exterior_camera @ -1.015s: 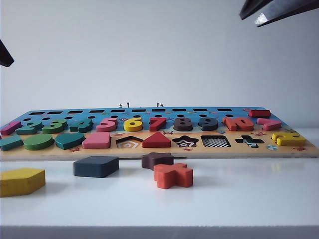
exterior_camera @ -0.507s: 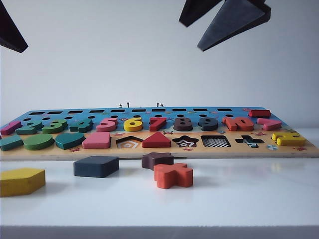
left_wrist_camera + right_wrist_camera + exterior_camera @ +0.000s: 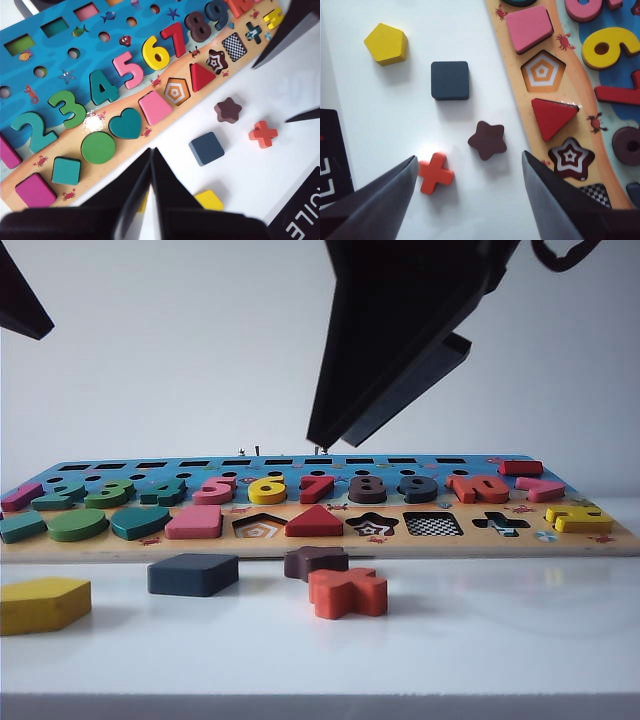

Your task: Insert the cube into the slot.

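Observation:
The cube [image 3: 193, 574], a flat navy square block, lies on the white table just in front of the puzzle board [image 3: 90, 551]; it also shows in both wrist views [image 3: 206, 148] [image 3: 450, 80]. The slot [image 3: 432, 524] is the checkerboard square cut-out in the board's front row [image 3: 234, 46], with only its corner showing in the right wrist view [image 3: 596, 194]. My right gripper [image 3: 330, 438] [image 3: 469, 158] hangs open above the table, over the star and cross blocks and apart from the cube. My left gripper [image 3: 151, 151] is shut on nothing, high at the far left [image 3: 15, 300].
A yellow pentagon block [image 3: 42, 604], a brown star block [image 3: 315, 560] and an orange cross block [image 3: 347, 592] lie loose on the table near the cube. Numbers and shapes fill most of the board; the pentagon, star and cross cut-outs stand empty.
My right gripper has swung down and to the left from the top right corner and opened wide. The left gripper has edged a little into view. No block has moved.

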